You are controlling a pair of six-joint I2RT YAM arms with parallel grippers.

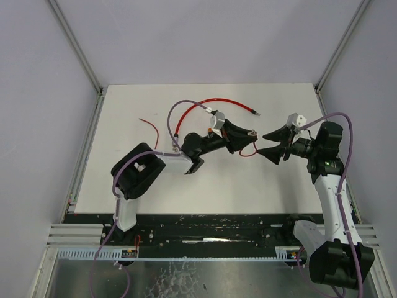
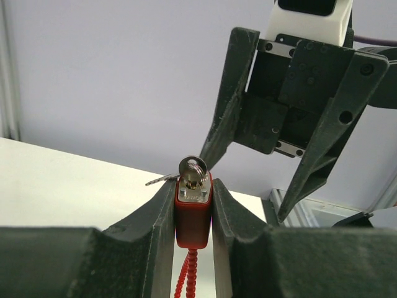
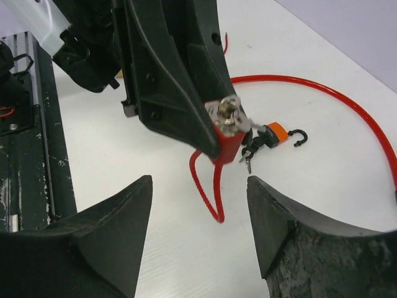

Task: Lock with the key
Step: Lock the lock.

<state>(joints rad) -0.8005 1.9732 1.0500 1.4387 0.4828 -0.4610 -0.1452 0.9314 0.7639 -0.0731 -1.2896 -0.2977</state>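
Left wrist view: left pincer [image 2: 193, 192] clenched on red padlock [image 2: 192, 225], mid-scene above surface [image 1: 186, 192]. Key [image 2: 193, 169] seated in lock. Right pincer [image 1: 265, 143] released, just right of key, not touching. Turn done? Can't tell; prob. still to do.

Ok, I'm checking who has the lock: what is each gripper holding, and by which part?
The left gripper clamps the red padlock by the sides of its body, key sticking out on top. The right gripper holds nothing.
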